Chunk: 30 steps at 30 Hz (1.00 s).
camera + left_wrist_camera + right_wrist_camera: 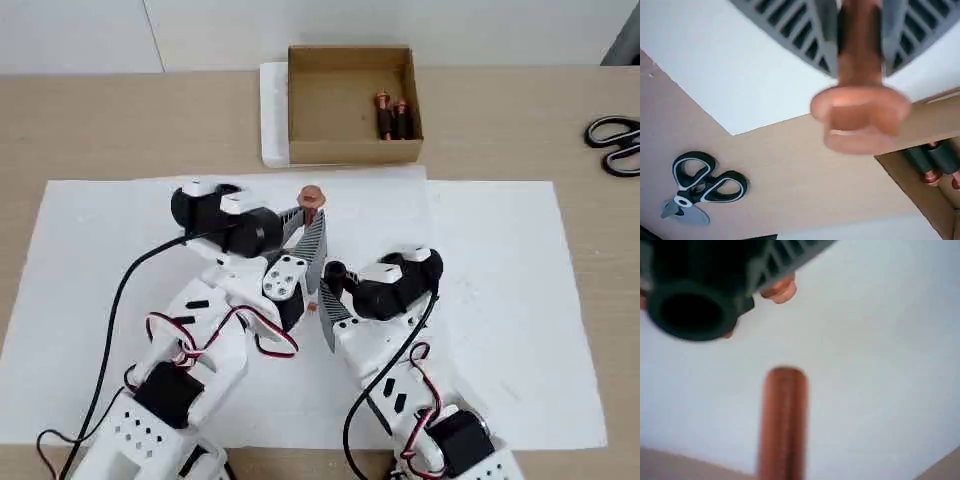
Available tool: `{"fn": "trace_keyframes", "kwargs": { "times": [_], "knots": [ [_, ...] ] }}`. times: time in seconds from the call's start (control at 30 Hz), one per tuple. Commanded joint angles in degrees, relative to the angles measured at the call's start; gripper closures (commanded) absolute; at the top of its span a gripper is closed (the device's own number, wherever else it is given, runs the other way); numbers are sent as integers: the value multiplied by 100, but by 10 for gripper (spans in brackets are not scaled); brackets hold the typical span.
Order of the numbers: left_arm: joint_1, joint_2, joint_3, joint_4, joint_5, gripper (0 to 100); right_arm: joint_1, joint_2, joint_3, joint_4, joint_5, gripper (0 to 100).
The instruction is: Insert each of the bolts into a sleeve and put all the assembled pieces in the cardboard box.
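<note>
My left gripper (306, 245) is shut on a copper bolt (311, 197) and holds it off the white paper, its flanged head (860, 117) towards the cardboard box (350, 152). In the left wrist view the grey fingers (785, 27) clamp the bolt's shank. My right gripper (330, 298) sits just beside it, shut on a black sleeve (335, 272). The sleeve's open bore (690, 312) faces the camera, and the bolt's shank tip (784, 415) lies a little apart from it. Two assembled pieces (392, 117) lie inside the box at its right side.
Black-handled scissors (615, 145) lie at the table's far right edge. A white sheet (500, 300) covers the work area, and a white pad (272, 115) sits under the box's left side. A small copper piece (780, 290) shows behind the sleeve.
</note>
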Motion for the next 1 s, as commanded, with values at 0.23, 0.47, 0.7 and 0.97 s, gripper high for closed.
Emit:
{"fn": "trace_keyframes", "kwargs": {
  "times": [0.23,0.47,0.7,0.97],
  "knots": [
    [79,-229,585,-1319,-35,994,-40,-4,-18,-40,-79,995],
    [220,-440,611,-1371,88,994,-48,-4,-18,-40,-88,995],
    [229,-396,699,-1354,229,994,-48,-4,132,-268,-545,995],
    [343,-387,831,-1336,229,994,-163,4,202,-409,-527,995]
  ]
}}
